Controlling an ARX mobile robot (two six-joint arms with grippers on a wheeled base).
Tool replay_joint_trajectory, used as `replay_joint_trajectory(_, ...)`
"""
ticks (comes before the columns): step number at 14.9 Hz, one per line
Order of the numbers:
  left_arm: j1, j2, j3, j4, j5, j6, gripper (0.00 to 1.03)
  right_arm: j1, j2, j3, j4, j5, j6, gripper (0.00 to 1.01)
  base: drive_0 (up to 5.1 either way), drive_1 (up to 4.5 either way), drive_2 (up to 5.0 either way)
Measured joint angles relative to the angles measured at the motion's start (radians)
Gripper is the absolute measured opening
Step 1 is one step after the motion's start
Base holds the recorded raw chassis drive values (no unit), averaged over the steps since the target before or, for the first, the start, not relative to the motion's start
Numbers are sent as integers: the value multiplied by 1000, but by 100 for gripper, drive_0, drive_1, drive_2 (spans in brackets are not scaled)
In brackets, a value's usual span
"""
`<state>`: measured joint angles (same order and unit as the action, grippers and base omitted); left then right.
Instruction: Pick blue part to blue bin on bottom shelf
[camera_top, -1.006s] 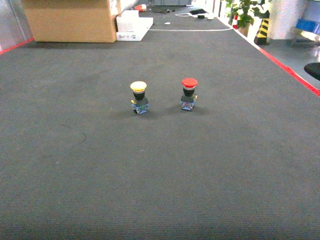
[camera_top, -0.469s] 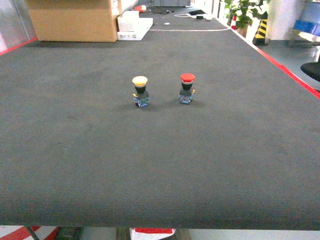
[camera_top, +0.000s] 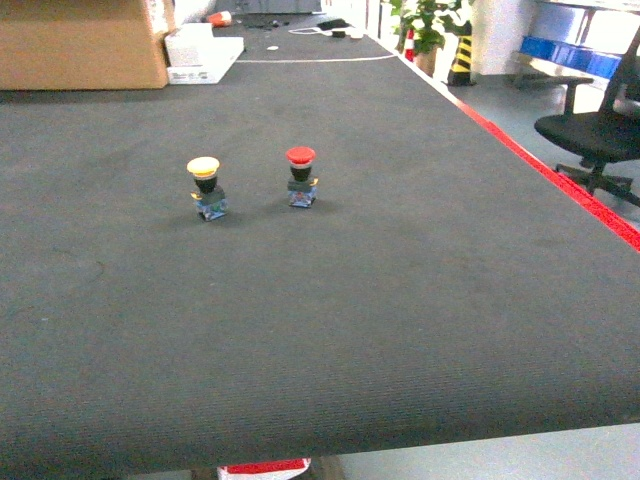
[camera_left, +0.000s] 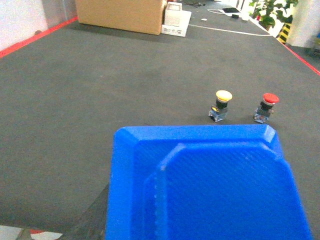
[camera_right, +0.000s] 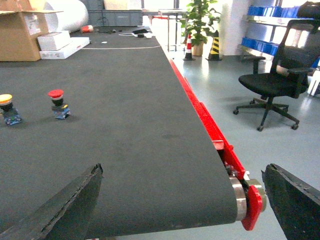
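The blue part (camera_left: 205, 185) fills the left wrist view, apparently held; grip state indeterminate. The right gripper (camera_right: 185, 200) is spread, empty.

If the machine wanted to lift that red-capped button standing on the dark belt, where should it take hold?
Probably the dark neck just under the cap of the red-capped button, coming down from above. It stands upright, and the wide round cap overhangs the narrower neck, so fingers closing there would likely catch beneath it. The yellow-capped button stands apart, leaving room on both sides.

yellow button (camera_top: 204, 186) stands beside red button (camera_top: 301, 175) on dark belt (camera_top: 400, 300).
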<state>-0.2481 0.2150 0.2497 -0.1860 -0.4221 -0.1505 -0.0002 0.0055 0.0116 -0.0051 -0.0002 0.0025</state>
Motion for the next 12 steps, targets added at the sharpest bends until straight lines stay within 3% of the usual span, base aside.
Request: replay_joint_trajectory(12,0,0,0,0,0,0,43,0,0,0,0,0,0,98,-162,-162,-162)
